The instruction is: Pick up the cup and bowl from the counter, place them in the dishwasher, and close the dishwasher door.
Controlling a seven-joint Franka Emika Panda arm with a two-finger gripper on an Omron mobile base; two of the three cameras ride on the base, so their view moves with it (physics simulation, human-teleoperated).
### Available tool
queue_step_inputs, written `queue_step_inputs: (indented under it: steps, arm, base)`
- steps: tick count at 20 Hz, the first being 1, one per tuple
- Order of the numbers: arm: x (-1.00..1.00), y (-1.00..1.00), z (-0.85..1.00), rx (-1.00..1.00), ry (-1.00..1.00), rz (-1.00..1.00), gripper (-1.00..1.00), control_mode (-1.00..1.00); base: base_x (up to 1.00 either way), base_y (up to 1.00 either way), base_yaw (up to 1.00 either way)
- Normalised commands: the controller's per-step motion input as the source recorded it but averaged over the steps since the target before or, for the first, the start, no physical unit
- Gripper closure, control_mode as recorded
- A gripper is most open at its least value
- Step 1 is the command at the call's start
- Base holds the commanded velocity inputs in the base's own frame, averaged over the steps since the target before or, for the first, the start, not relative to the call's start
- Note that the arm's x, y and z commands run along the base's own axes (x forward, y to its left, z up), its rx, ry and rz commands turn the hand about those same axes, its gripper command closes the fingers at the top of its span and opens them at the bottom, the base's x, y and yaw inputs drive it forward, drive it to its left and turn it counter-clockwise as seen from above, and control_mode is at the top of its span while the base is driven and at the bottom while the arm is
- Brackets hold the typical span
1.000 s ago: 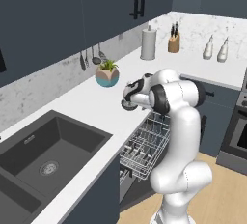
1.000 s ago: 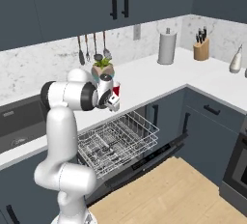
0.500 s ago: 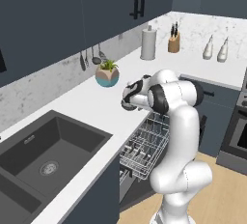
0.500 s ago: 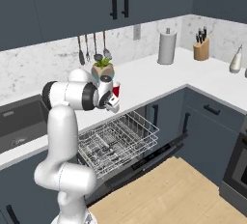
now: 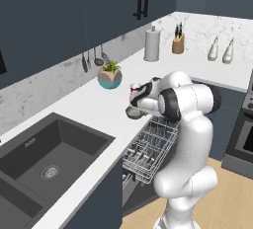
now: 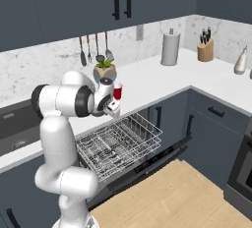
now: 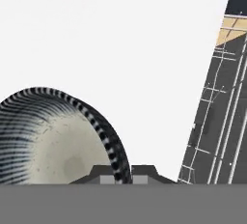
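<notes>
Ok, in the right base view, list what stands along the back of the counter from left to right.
Hanging utensils → plant pot → paper towel roll → knife block → bottle.

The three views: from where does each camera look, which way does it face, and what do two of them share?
Left base view: behind the arm to its left, looking down over the counter and sink; arm at right.
Right base view: behind to its right, facing the rack and cup; arm at left.
Hand view: on the hand, looking along the tool, shut on the bowl rim.
Both base views share the plant pot and the rack.
</notes>
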Motion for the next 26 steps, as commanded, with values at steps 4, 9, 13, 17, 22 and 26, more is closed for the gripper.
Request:
queue_step_inputs:
  steps: [4,9,13,17,22,26]
  arm:
    - [-1.00,-0.54,0.03,0.09,-0.08,0.00,1.00,-1.00]
    - [-1.00,-0.71,-0.13,0.06,0.01,0.00,1.00,-1.00]
    - [-0.96,-0.61,-0.77,0.00,0.20,0.00,1.00,-1.00]
    - [-0.25,-0.04,-1.00,0.00,0.16,0.00,1.00,-1.00]
    - [0.22,0.06,-0.87,0.00,0.01,0.00,1.00,-1.00]
    - [0.13,0.28,-0.64,0.00,-0.11,0.00,1.00,-1.00]
  base:
    - [0.00,0.00,0.00]
    - [0.00,0.00,0.00]
    - [0.00,0.00,0.00]
    - [0.00,0.00,0.00]
    - [0.00,0.00,0.00]
    - [0.00,0.00,0.00]
